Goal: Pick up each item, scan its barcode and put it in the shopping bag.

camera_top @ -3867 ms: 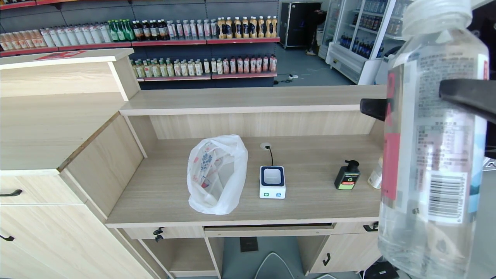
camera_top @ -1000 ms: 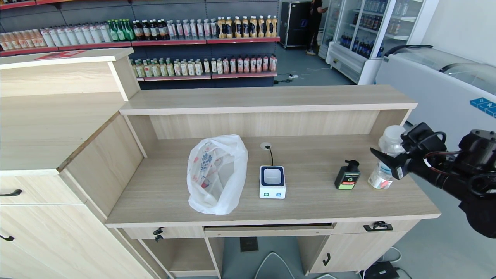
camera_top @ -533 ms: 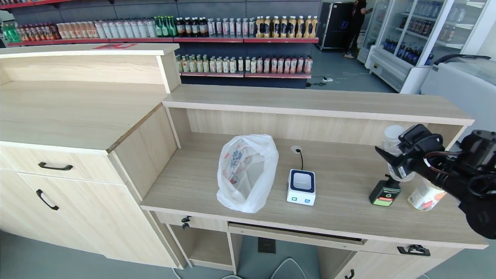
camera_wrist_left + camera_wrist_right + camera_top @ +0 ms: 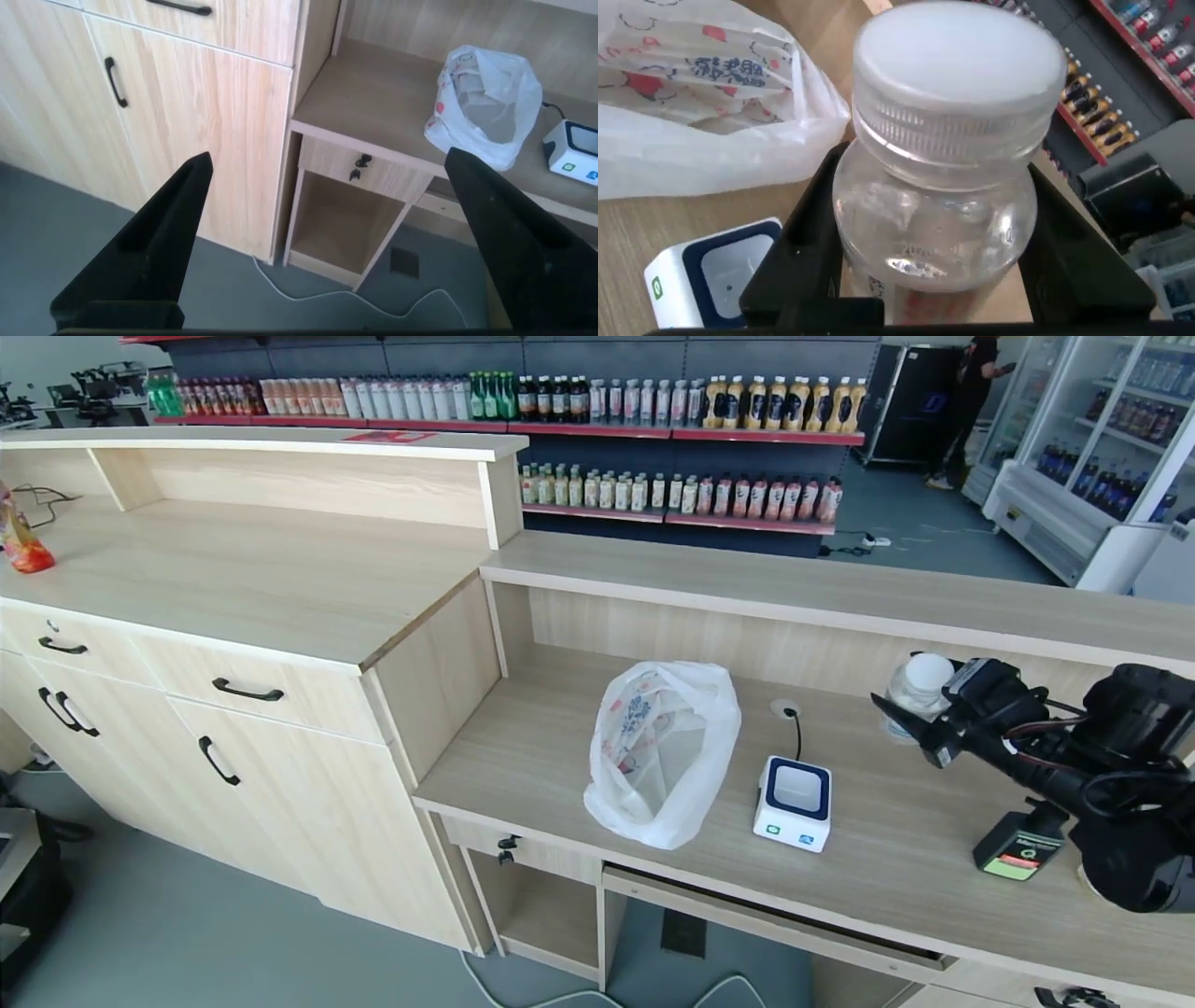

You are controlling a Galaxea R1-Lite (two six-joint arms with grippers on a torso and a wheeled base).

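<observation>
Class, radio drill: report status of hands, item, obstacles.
Right hand shut on bottle, right of scanner. Left hand open, off the counter. Pump bottle waiting; scanner uncovered.

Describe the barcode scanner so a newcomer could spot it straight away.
Find the lower wooden counter with the raised ledge behind it. On it, just right of the white shopping bag, sits the scanner: a small white cube with a dark-framed window on top and a black cable running back from it, unlike the black pump bottle farther right.
</observation>
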